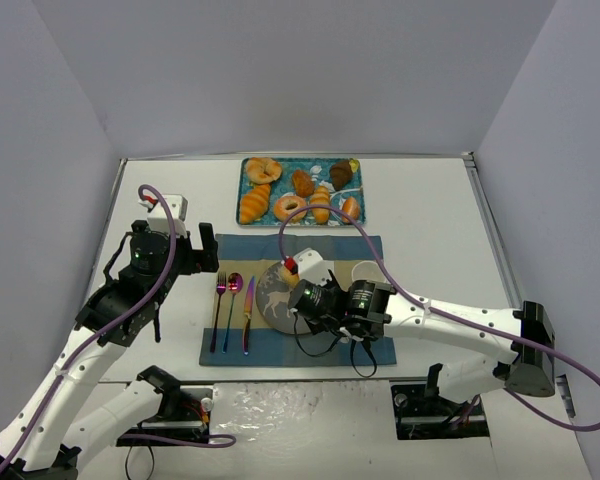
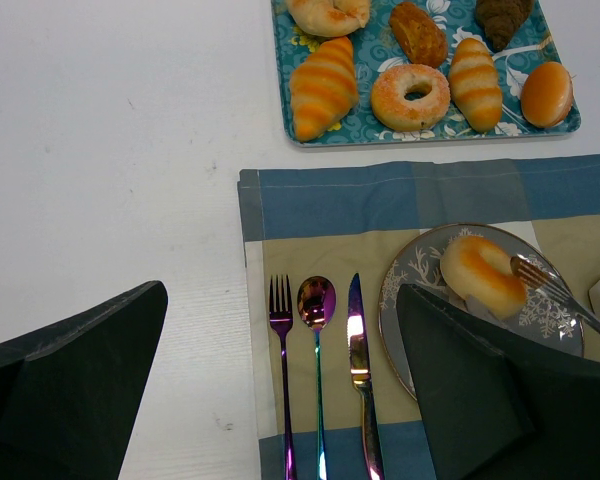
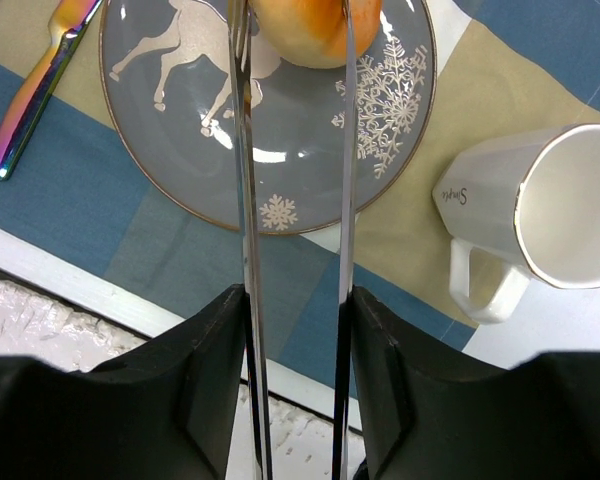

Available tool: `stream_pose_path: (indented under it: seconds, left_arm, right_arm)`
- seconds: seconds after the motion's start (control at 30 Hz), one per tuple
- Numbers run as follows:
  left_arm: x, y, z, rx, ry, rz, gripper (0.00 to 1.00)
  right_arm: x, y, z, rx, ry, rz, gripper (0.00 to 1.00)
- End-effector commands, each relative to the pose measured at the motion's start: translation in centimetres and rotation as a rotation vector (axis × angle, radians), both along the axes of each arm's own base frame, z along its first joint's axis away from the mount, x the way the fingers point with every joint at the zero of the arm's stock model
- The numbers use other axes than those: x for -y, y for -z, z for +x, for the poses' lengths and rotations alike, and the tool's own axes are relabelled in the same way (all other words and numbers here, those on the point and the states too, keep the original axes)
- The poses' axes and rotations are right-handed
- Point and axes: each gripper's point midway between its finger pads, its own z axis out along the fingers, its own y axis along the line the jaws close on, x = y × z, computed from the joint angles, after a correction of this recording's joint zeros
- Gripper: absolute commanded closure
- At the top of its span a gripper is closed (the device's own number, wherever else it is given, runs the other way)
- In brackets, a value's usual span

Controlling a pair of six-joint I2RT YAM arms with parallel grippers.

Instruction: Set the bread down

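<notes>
The bun [image 3: 305, 25] sits on the plate [image 3: 180, 150] just ahead of my right gripper [image 3: 295, 330], between the tongs [image 3: 346, 150] its jaws grasp. My left gripper [image 2: 282, 300] hangs released.

The right gripper [image 3: 295, 300] pinches a pair of metal tongs [image 3: 248, 200] between its black fingers, and the two thin arms reach up over a grey plate [image 3: 180, 150] printed with a white deer and snowflakes. Their far ends flank a golden-orange bun [image 3: 295, 30] lying on the plate's top edge. A white mug [image 3: 540, 200] stands just right of the plate on the blue and tan placemat [image 3: 80, 210], and an iridescent piece of cutlery [image 3: 30, 100] lies at the upper left
</notes>
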Motion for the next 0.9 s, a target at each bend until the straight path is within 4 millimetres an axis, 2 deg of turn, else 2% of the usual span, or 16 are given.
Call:
stream_pose_path:
  seconds: [0.0, 0.33, 0.5, 0.87]
  left_arm:
    - [0.1, -2.2, 0.5, 0.066, -0.003, -0.02, 0.03]
    - [0.1, -2.2, 0.4, 0.066, -0.003, -0.02, 0.03]
    - [0.1, -2.3, 0.4, 0.069, -0.003, -0.021, 0.03]
    - [0.1, -2.2, 0.5, 0.068, -0.006, -0.02, 0.03]
  right_arm:
    - [-0.9, -0.2, 0.1, 0.016, -0.003, 0.022, 0.54]
    - [-1.5, -0.3, -0.1, 0.012, -0.019, 0.027, 0.5]
    - [-1.8, -1.2, 0.1, 0.025, -0.019, 0.052, 0.5]
    - [-2.1, -4.5, 0.8, 0.084, -0.006, 0.131, 0.5]
